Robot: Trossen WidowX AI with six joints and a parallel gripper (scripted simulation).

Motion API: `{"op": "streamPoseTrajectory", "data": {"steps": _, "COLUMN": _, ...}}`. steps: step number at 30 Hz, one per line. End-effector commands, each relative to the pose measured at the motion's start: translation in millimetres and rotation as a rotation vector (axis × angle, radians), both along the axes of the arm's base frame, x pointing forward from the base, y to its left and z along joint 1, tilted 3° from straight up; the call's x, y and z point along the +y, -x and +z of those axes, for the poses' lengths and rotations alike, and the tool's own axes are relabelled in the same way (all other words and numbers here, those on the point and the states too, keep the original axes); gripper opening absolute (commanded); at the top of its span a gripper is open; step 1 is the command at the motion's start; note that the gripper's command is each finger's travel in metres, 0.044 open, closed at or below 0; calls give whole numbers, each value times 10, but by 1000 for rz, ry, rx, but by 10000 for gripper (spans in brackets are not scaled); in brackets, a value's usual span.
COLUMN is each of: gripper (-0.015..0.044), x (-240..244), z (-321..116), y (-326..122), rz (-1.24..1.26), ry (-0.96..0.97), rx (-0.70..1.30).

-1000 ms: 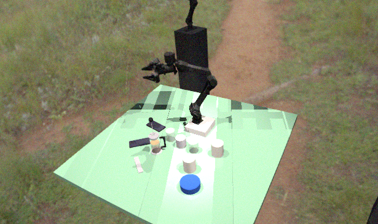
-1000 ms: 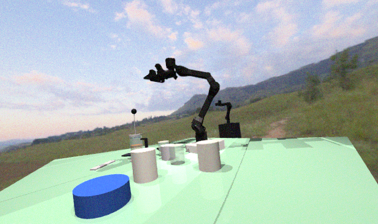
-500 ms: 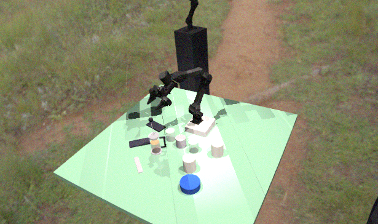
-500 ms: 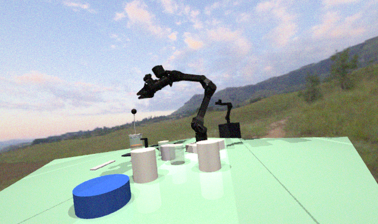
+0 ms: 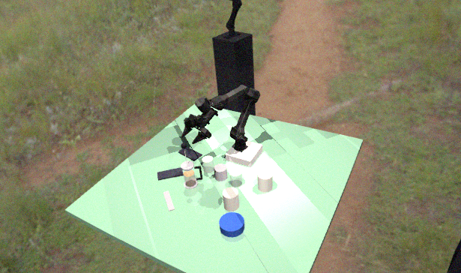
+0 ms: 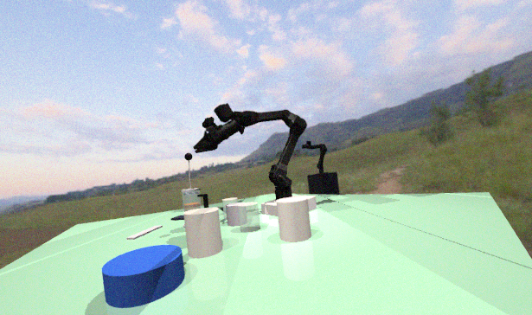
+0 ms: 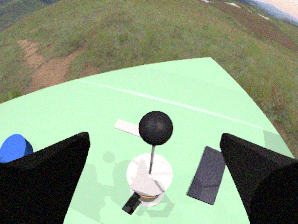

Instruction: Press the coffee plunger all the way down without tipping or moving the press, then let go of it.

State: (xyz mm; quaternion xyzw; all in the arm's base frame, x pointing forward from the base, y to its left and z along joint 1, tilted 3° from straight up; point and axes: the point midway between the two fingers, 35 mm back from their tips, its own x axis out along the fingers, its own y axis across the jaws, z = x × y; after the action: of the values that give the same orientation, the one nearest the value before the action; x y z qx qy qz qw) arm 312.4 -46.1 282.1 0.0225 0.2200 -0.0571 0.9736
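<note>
Seen from above, where a pale green table (image 5: 288,232) (image 6: 375,277) (image 7: 190,80) stands on grass, the coffee press (image 5: 190,176) (image 6: 191,198) (image 7: 149,176) is upright, with a blue disc (image 5: 231,224) (image 6: 144,276) (image 7: 16,148) well apart from it. From the side, the black gripper (image 5: 193,139) (image 6: 196,149) (image 7: 157,140) hangs above the press, near the round plunger knob (image 5: 184,145) (image 6: 188,157) (image 7: 156,128), whose rod stands tall out of the press. Through the wrist camera, the fingers are spread wide, gripping nothing, and the knob appears between them; a dark slab (image 7: 207,176) lies beside the press.
</note>
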Motion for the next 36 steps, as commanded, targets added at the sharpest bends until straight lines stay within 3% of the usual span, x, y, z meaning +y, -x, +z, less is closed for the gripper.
{"op": "streamPoseTrajectory", "data": {"steps": 1, "gripper": 440, "x": -13, "z": -40, "y": -34, "rz": -8, "ry": -3, "rx": 1}}
{"op": "streamPoseTrajectory", "data": {"steps": 23, "gripper": 440, "x": -50, "z": -189, "y": -327, "rz": -9, "ry": -3, "rx": -1}}
{"op": "streamPoseTrajectory", "data": {"steps": 35, "gripper": 125, "x": -50, "z": -189, "y": -327, "rz": -9, "ry": -3, "rx": -1}}
{"op": "streamPoseTrajectory", "data": {"steps": 36, "gripper": 123, "x": -50, "z": -189, "y": -327, "rz": -9, "ry": -3, "rx": -1}}
